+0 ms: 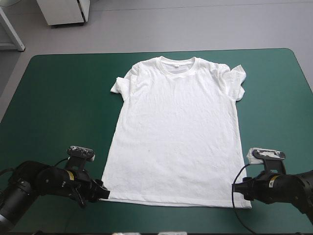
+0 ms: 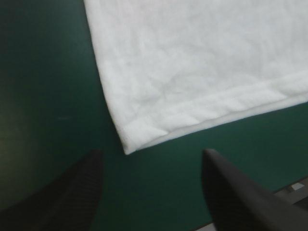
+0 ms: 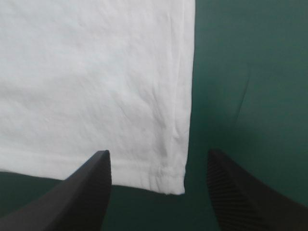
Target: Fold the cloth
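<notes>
White all over, the short-sleeved fabric T-shirt [image 1: 176,132] lay spread flat across the middle of the desk [image 1: 58,98], on the teal-green cover. Its collar [image 1: 177,62] pointed toward the far edge and its hem [image 1: 171,201] ran along near the near edge. Both short sleeves were rumpled: the one on the left arm's side [image 1: 121,87] was tucked in close to the body, and the one on the right arm's side [image 1: 237,81] was folded over on itself.

Down low at the near corners, both arms were in position. The left hand [image 1: 100,192] sat just off the hem's left corner. In the left wrist view its black fingers [image 2: 77,192] stood well apart, holding nothing. The corner of the shirt lay just ahead of the gap, and only teal-green cover showed between the tips.

Over on the other side, the right hand [image 1: 239,188] was at the hem's right corner, also spread wide and empty. In the right wrist view that corner reached in between the two fingertips, and one finger [image 3: 86,192] overlapped the hem's stitched edge. Whether it touched the fabric could not be told. The shirt's side edge ran straight away from the gap, flat on the desk.
</notes>
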